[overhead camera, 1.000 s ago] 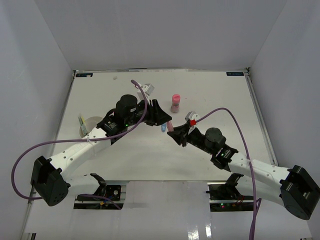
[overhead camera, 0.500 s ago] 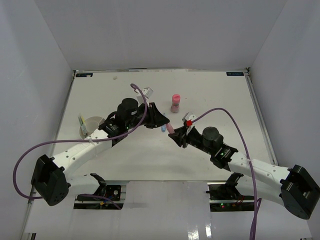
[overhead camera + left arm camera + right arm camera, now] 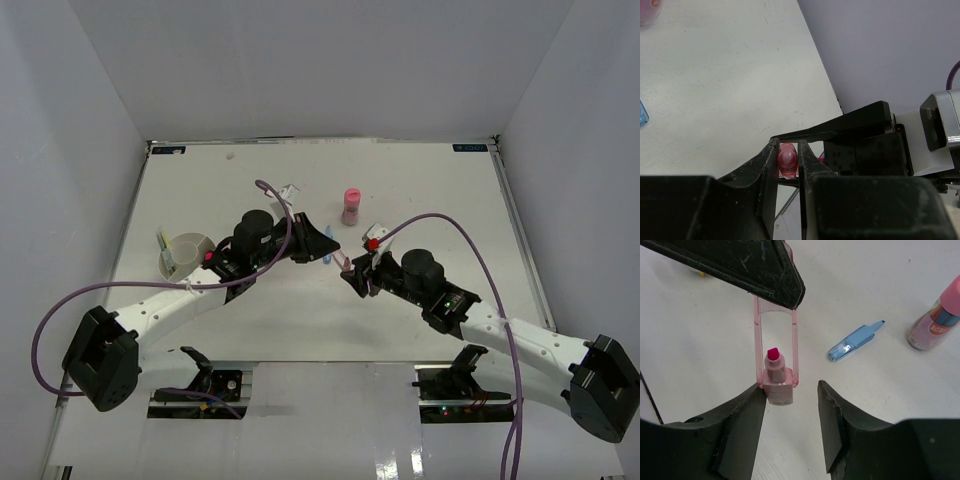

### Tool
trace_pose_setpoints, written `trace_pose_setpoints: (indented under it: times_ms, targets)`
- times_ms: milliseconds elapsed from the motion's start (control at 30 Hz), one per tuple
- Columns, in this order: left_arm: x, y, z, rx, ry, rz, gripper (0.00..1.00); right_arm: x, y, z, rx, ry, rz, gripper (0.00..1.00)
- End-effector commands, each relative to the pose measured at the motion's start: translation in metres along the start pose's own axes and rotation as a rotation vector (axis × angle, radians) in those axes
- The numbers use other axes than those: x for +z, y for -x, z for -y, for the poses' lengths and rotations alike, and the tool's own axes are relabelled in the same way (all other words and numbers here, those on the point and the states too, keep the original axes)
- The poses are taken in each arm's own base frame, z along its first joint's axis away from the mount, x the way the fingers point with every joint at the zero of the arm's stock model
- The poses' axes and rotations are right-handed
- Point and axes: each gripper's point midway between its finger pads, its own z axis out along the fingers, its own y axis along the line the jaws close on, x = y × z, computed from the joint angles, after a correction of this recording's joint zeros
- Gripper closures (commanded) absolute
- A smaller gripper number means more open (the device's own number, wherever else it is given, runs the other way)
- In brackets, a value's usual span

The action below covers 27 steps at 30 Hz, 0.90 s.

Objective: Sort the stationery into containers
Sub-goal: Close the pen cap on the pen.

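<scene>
**Left gripper** point(image 3: 788, 146): jaws closed on the far end of the pink highlighter point(image 3: 775, 377), pinching its translucent pink cap. In the left wrist view the rounded pink end sits squeezed between the two black fingers.

**Right gripper** point(image 3: 791, 387): jaws stand apart. The butt of the pink highlighter lies against one finger point(image 3: 742, 425), and a clear gap separates it from the other finger. The gripper does not clamp the highlighter.

**Pink highlighter**: spans the short space between the two grippers near the middle of the white table point(image 3: 420, 180). Its magenta tip shows through the cap. It is lifted off the table.

**Blue pen** point(image 3: 855, 341): lies flat on the table just beside the grippers, touched by neither.

**Pink stubby cylinder** point(image 3: 934, 320): stands upright farther back on the table, apart from both arms.

**White cup** point(image 3: 205, 243): sits on the left side of the table, beside the left arm. A green highlighter point(image 3: 165, 246) leans at its left rim.
</scene>
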Motion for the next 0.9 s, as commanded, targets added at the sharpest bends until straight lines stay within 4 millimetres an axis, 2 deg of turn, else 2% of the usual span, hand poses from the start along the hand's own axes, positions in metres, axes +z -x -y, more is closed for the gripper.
trace_pose_setpoints:
  times_ms: [0, 167, 300, 400, 500, 700, 767, 800, 867]
  targets:
    - [-0.001, -0.004, 0.004, -0.03, -0.041, 0.004, 0.9, -0.002, 0.05, 0.003, -0.023, -0.019, 0.121, 0.48]
    - [-0.001, 0.002, -0.002, -0.046, -0.043, 0.039, 0.92, -0.006, 0.046, 0.004, -0.02, -0.027, 0.103, 0.47]
    - [-0.004, 0.015, -0.005, -0.051, -0.04, 0.083, 0.92, -0.015, 0.042, 0.004, -0.02, -0.032, 0.1, 0.37]
    - [-0.007, 0.024, -0.006, -0.054, -0.037, 0.106, 0.92, -0.022, 0.035, 0.012, -0.016, -0.082, 0.093, 0.25]
    - [-0.01, 0.032, -0.007, -0.066, -0.045, 0.13, 0.92, -0.027, 0.027, 0.014, 0.001, -0.097, 0.086, 0.18]
    - [-0.018, 0.053, -0.017, -0.117, -0.055, 0.152, 0.92, -0.023, 0.015, 0.011, 0.034, -0.047, 0.057, 0.16]
    - [-0.021, 0.059, -0.013, -0.117, -0.067, 0.16, 0.92, -0.019, 0.016, 0.011, 0.047, -0.026, 0.076, 0.17]
    - [-0.022, 0.061, -0.013, -0.116, -0.058, 0.158, 0.92, -0.015, 0.012, 0.005, 0.063, 0.019, 0.067, 0.21]
    - [-0.025, 0.069, -0.005, -0.101, -0.069, 0.168, 0.92, -0.01, 0.018, 0.005, 0.075, 0.04, 0.109, 0.23]
